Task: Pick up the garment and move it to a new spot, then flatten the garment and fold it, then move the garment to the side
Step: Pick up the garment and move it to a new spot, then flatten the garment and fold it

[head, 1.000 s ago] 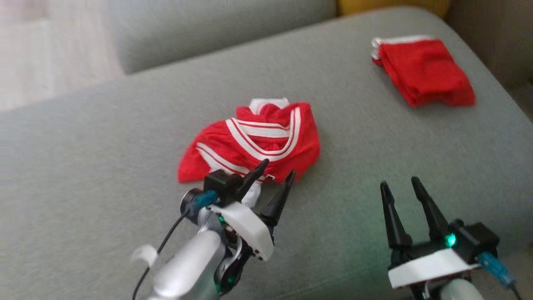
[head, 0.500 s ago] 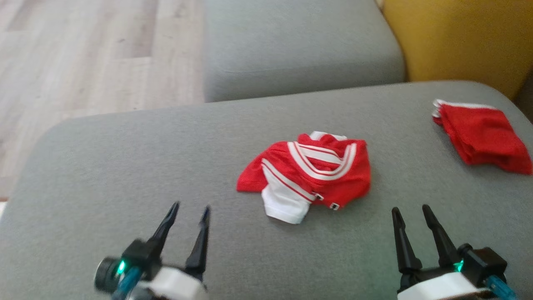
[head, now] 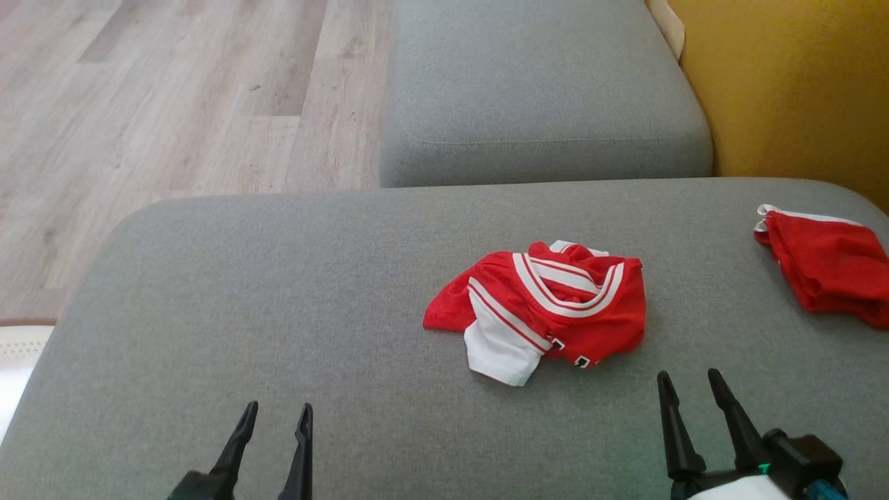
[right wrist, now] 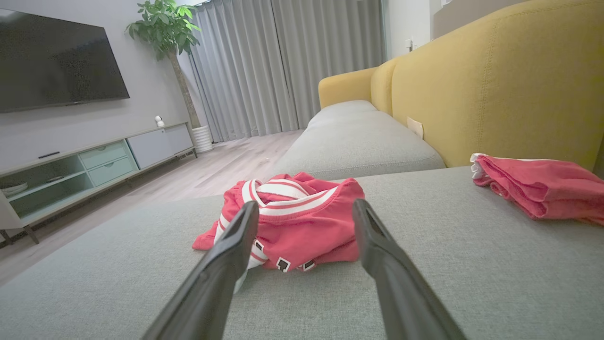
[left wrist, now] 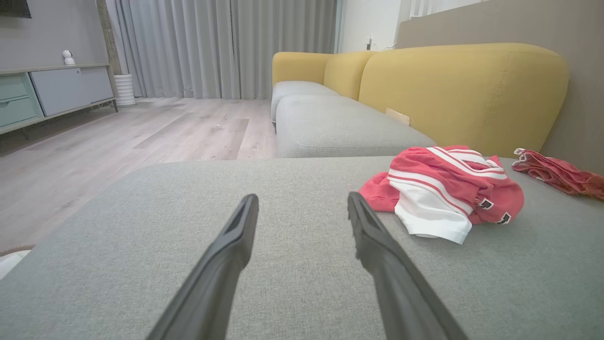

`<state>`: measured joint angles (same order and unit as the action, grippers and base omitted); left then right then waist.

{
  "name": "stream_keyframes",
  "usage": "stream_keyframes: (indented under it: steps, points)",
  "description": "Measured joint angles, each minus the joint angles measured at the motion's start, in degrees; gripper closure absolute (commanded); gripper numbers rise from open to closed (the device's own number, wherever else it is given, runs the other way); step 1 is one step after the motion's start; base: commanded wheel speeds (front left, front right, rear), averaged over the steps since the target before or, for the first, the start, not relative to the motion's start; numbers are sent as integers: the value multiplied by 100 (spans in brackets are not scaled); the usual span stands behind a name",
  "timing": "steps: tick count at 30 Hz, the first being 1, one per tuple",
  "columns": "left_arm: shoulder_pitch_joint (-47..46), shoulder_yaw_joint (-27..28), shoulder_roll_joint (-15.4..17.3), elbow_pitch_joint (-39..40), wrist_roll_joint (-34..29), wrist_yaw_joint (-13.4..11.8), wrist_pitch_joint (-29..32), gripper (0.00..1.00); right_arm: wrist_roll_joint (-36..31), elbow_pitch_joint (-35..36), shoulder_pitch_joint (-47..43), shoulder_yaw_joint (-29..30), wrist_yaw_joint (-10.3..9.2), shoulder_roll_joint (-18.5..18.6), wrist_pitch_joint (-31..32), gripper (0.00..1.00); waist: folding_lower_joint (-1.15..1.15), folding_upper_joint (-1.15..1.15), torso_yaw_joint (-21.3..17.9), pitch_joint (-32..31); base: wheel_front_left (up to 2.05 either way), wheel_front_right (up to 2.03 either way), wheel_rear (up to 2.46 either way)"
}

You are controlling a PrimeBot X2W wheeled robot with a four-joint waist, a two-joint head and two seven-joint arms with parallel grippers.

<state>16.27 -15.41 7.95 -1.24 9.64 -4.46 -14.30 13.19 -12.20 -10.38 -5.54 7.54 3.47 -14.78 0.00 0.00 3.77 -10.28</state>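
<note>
Left tool [head: 278,407] cropped below; crumpled garment [head: 549,305] hides folds.

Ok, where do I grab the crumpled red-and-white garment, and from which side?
Probably the white flap of the crumpled garment: it juts out loose toward the robot. Come from the near side with the right gripper, which sits closest, fingers open.

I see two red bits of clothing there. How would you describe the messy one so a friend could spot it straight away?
Find the wide grey sofa seat beside the yellow backrest. Near its middle lies a crumpled red garment. Unlike the neatly folded red pile at the seat's right edge, it shows white stripes and a white panel.
</note>
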Motion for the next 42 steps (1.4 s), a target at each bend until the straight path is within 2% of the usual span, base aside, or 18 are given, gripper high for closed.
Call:
stream_keyframes:
  steps: [16,42]
  points:
    - [7,359,-294,-142,-347,348,0,0,-16,-227,-103,-120,0,-11,0,0,0,0,-172,-118,0,0,0]
    - [12,487,-432,-305,-502,548,0,0,-8,-247,-103,-87,0,-11,0,0,0,0,-127,-104,0,0,0]
